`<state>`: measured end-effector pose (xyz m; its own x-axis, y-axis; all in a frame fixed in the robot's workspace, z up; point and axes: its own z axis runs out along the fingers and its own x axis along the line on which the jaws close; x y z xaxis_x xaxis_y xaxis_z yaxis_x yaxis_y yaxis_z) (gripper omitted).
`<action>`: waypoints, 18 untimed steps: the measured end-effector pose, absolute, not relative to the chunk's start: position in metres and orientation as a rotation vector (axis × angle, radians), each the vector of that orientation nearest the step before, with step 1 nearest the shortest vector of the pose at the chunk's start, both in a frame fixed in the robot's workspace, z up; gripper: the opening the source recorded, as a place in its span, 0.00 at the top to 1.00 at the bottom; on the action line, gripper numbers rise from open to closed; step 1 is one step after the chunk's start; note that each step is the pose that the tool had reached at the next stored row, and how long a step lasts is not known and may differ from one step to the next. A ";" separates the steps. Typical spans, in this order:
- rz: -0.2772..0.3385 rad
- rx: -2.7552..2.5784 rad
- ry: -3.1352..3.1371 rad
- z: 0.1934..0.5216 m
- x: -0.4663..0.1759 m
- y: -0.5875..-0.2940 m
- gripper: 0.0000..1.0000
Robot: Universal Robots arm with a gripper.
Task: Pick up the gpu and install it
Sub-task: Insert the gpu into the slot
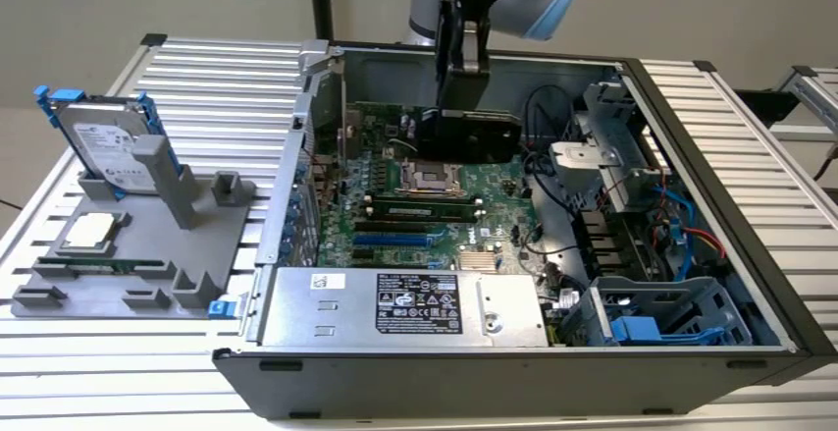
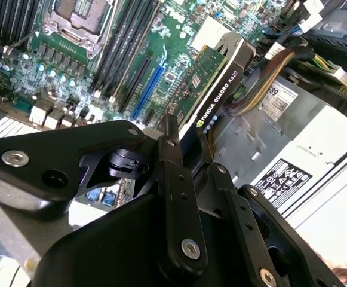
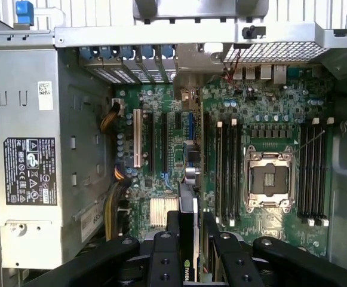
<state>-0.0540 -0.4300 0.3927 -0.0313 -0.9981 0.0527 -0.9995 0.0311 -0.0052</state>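
Observation:
The gpu (image 1: pixel 469 134), with its black shroud facing the camera, hangs on edge inside the open computer case (image 1: pixel 733 186), a little above the green motherboard (image 1: pixel 419 205). My gripper (image 1: pixel 461 105) comes down from above and is shut on the card's upper edge. In the second wrist view the gpu (image 2: pixel 221 89) sticks out past my fingers (image 2: pixel 174 161), green board on one face and black shroud on the other. In the first wrist view the gpu (image 3: pixel 188 239) is seen edge-on between the fingers (image 3: pixel 173 230), above the expansion slots (image 3: pixel 164 143).
A silver power supply (image 1: pixel 392 303) fills the case's near side. Drive cages and cables (image 1: pixel 654 215) crowd the exterior view's right. Outside, on the exterior view's left, a grey fixture (image 1: pixel 131 284) holds a hard drive (image 1: pixel 112 141), a processor (image 1: pixel 92 233) and a memory stick (image 1: pixel 98 264).

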 end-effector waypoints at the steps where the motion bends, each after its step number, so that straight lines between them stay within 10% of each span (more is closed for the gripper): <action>1: 0.063 2.162 -2.231 0.392 -0.054 -0.430 1.00; 18: 0.071 2.159 -2.227 0.382 -0.054 -0.429 1.00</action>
<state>-0.0540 -0.4286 0.3823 -0.0313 -0.9977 0.0597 -0.9995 0.0310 -0.0058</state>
